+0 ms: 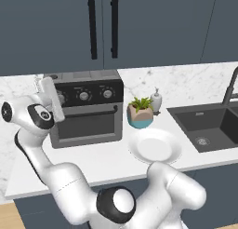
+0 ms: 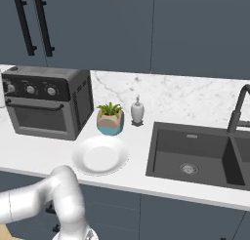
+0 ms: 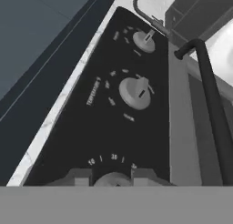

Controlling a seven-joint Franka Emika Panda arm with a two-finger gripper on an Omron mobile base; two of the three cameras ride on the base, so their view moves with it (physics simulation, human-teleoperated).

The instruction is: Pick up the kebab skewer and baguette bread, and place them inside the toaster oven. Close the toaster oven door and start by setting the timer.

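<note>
The toaster oven (image 1: 86, 109) (image 2: 46, 105) stands on the counter with its door (image 1: 88, 125) (image 3: 179, 123) shut, the black bar handle (image 3: 211, 104) lying across it. My gripper (image 3: 112, 176) (image 1: 59, 100) is at the left end of the black knob panel. It is shut on the timer knob (image 3: 112, 179), one fingertip on each side. Two more knobs (image 3: 135, 93) (image 3: 144, 41) sit further along the panel. The kebab skewer and baguette bread are hidden.
A white plate (image 1: 155, 146) (image 2: 100, 155) lies in front of the oven's right side. A potted plant (image 1: 140, 112) (image 2: 110, 118) and a soap bottle (image 1: 156, 100) (image 2: 137, 110) stand behind it. The dark sink (image 1: 209, 123) (image 2: 195, 156) and faucet (image 2: 239, 110) are to the right.
</note>
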